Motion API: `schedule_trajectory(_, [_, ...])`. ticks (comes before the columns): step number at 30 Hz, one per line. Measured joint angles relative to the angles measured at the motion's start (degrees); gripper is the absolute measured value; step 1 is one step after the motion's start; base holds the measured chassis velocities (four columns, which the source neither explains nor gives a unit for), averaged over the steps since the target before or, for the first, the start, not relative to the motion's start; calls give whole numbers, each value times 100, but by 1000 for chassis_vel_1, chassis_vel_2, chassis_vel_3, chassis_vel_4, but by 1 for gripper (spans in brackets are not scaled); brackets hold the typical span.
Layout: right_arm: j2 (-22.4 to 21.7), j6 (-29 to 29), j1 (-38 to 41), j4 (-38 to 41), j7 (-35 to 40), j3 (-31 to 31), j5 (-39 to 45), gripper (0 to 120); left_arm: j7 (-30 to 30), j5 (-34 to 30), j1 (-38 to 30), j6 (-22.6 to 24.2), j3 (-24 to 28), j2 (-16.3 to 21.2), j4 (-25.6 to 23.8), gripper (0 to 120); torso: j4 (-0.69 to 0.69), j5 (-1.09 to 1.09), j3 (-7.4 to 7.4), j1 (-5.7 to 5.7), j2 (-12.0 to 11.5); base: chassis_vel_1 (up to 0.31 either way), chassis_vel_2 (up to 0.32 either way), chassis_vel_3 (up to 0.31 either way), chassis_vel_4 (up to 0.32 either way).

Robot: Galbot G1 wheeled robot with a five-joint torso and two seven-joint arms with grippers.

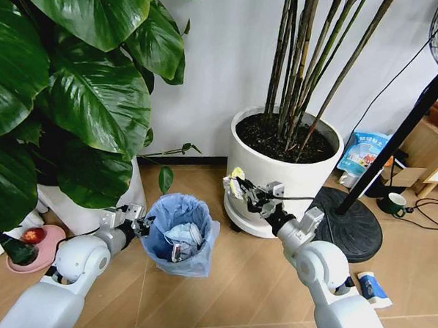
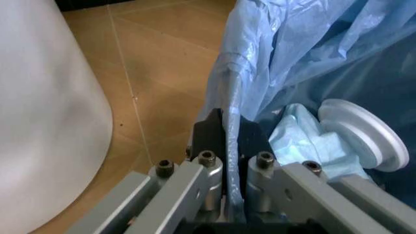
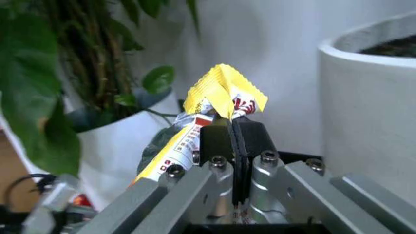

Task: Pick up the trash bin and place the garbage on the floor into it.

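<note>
Bin gripped, wrapper held aloft.
Left gripper [image 1: 144, 225] pinches the trash bin [image 1: 177, 234] rim at centre; right gripper [image 1: 241, 189] clamps a yellow wrapper [image 3: 217, 102], centre-right.

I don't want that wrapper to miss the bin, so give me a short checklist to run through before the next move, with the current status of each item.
1. Right gripper shut on the yellow wrapper: ok.
2. Left gripper pinching the trash bin rim and its blue bag: ok.
3. Bin mouth open, room above the litter and white lid inside: ok.
4. Wrapper directly above the bin mouth: not ok, it is off to the bin's right, near the white plant pot.
5. Remaining garbage on the floor: not ok, a blue-white packet lies beside the right arm.
</note>
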Motion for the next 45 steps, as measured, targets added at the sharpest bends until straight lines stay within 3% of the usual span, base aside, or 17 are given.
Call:
schedule_trajectory(14, [-318,-286,285,262,81,-874,272,0,-50,-34,-384,-29,61,43,108,0,0,0,0,0,0,0,0,0,0])
schedule_trajectory(24, [-382,-251,469,-162,142,-1359,22,1,-102,-36,-366,-13,58,59,3,0,1,0,0,0,0,0,0,0,0])
schedule_trajectory(45, [-335,-250,601,-235,278,-1600,-140,79,-120,-19,-286,-8,-34,51,-73,0,1,0,0,0,0,0,0,0,0])
